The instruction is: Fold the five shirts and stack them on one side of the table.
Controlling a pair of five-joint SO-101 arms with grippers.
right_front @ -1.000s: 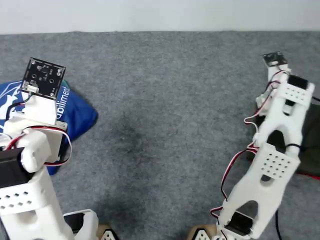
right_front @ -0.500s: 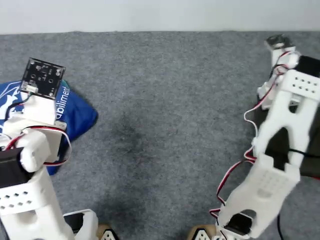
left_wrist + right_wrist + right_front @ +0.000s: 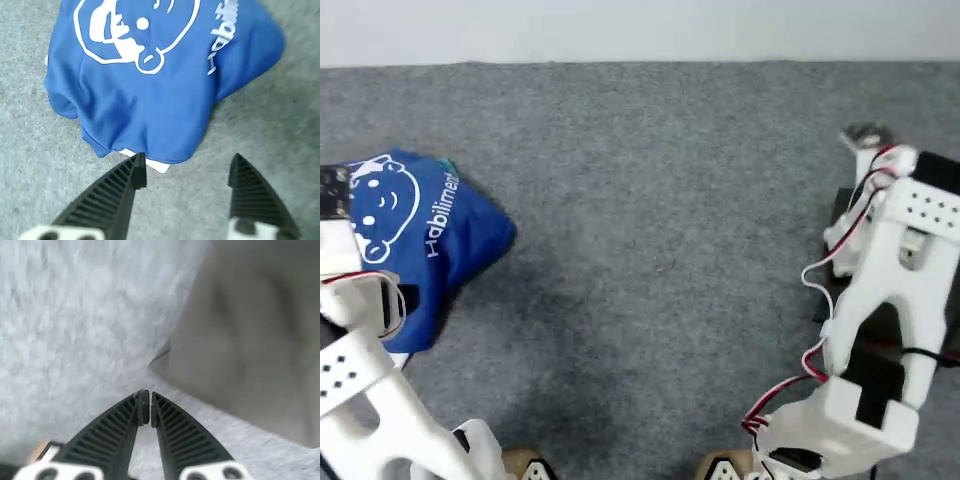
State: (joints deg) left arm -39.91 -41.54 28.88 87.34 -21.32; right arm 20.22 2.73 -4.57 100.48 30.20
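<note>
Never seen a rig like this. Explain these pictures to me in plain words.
Two white robot arms sit at a grey carpeted table. One picture looks down from above; the other two come from a camera on each arm's wrist. The left arm is beside a blue shirt. The left gripper is open by the shirt's edge, holding nothing. The right arm is over a dark cloth. The right gripper is shut, with nothing visibly in it.

Blue shirt [image 3: 445, 245] crumpled (white print up), left on table [image 3: 670, 200].
</note>
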